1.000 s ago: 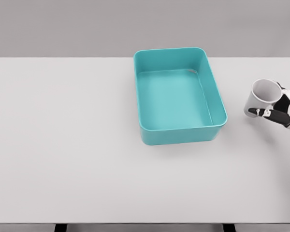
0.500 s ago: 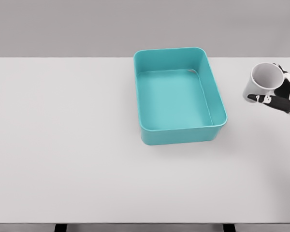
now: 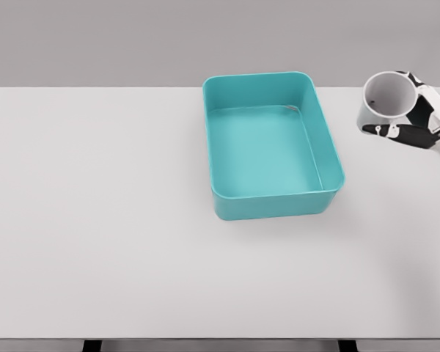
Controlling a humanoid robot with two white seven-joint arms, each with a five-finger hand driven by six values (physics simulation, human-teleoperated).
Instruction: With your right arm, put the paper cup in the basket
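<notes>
Tabletop point(image 3: 95, 220) first, reading from its left edge: the whole left half is bare white surface, and no left arm shows anywhere in the head view. Past the middle, toward the far edge, sits the teal basket point(image 3: 273, 204), a rounded rectangular tub with nothing inside it, its long sides running away from the robot.

Right of the basket, near the far right corner of the tabletop, the right hand point(image 3: 414, 121) has the paper cup point(image 3: 383, 103) wrapped in its fingers, the dark thumb crossing under the cup's lower side. Over the last second the cup has risen and drifted leftward: it was lower and closer to the right edge, and now it hangs higher, with its open mouth tipped toward the camera. It is clear of the table and well apart from the basket's right wall.

That shift suggests the lift is done and the carry toward the basket has begun. What remains, by my reading, is more travel left until the cup is over the basket's open interior, then a release. The tilt looks harmless, since the cup appears empty.
</notes>
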